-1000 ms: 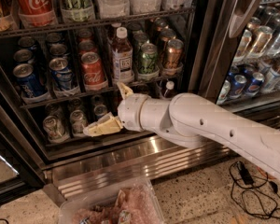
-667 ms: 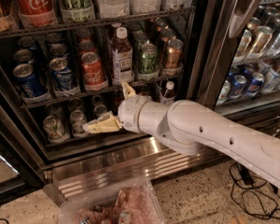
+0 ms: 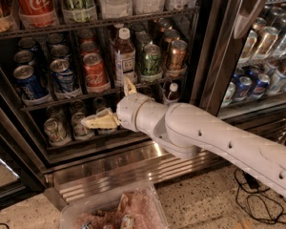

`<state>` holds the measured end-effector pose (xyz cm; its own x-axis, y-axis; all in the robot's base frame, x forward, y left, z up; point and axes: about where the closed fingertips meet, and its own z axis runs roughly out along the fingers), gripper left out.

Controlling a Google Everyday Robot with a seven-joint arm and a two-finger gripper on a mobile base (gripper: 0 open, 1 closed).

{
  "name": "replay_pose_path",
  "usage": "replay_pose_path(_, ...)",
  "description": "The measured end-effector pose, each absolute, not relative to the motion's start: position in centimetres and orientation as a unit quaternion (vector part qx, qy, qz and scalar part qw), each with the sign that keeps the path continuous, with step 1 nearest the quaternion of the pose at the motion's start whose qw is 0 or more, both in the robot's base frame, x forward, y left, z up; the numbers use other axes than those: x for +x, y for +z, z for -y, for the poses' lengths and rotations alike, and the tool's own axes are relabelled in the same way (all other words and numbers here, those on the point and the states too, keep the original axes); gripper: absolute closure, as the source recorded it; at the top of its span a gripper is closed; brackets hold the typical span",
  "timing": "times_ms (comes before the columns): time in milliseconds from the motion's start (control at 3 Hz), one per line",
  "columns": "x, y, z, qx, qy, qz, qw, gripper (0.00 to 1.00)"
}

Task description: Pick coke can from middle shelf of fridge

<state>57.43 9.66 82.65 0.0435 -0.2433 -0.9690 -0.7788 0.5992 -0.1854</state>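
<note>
The coke can stands upright at the front of the middle shelf of the fridge, between blue Pepsi cans on its left and a white-capped bottle on its right. My gripper is in front of the fridge, just below and right of the can, at the level of the bottom shelf. Its fingers are spread, one pointing left and one pointing up, and they hold nothing. A much taller red Coca-Cola can stands on the top shelf.
Green and bronze cans fill the right of the middle shelf. Silver cans stand on the bottom shelf. A clear plastic bin sits on the floor below. A second cooler with cans stands at the right, with cables on the floor.
The arm has shifted slightly up and to the left towards the shelves. The fingers stay spread and empty. No can has moved.
</note>
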Motion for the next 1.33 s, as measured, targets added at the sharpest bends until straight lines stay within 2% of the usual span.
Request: replay_pose_path(1333, 60.3, 82.8, -13.2, -0.409, 0.247, -0.627, 0.615, 0.00)
